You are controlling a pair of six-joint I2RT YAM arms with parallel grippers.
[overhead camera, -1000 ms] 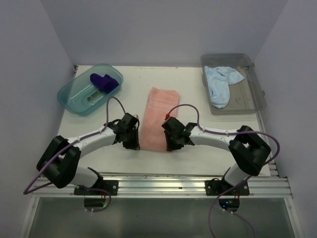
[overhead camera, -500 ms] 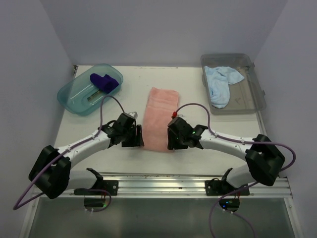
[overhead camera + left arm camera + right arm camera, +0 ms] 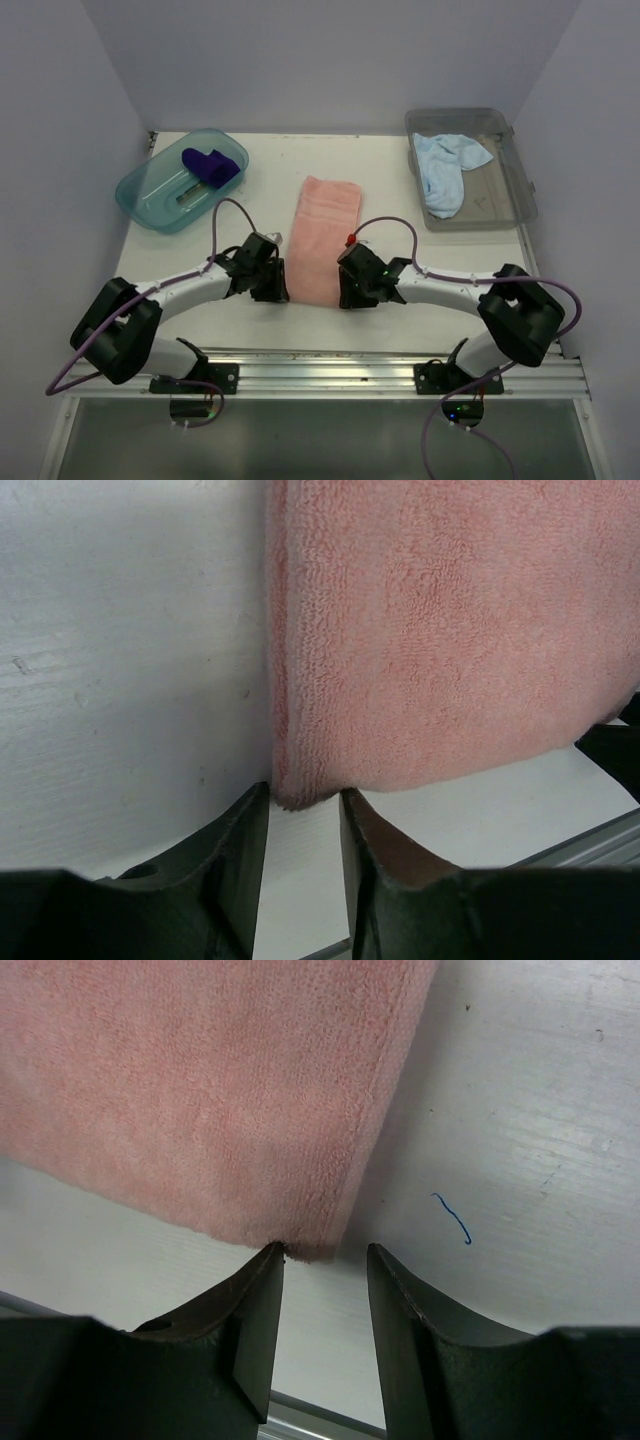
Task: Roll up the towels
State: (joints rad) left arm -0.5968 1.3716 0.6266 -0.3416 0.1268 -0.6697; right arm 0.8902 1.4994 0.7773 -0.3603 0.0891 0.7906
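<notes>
The left pincer (image 3: 305, 800) stands low over the surface (image 3: 390, 170) with its jaws apart. The near-left corner of the salmon pink towel (image 3: 450, 630) sits right at the mouth of the gap, not yet pinched. The right pincer (image 3: 325, 1255) mirrors it: jaws parted, the towel's near-right corner just at their tips, nothing clamped. Setting one pincer at each near corner looks meant to take the short near edge by both ends at once, so it can be lifted and turned over evenly toward the far end. A roll begun from one corner alone would likely run crooked. The towel lies flat as a long strip in the middle of the surface, between the two arms. Its length runs away from them, which gives the roll a straight path.

Further out, at the far left, the teal tub (image 3: 135, 200) holds the dark purple towel (image 3: 208, 165), bunched into a compact bundle near its far wall. At the far right, the clear grey bin (image 3: 520, 210) holds the light blue towel (image 3: 445, 170), loose and crumpled in its left half, not rolled.
</notes>
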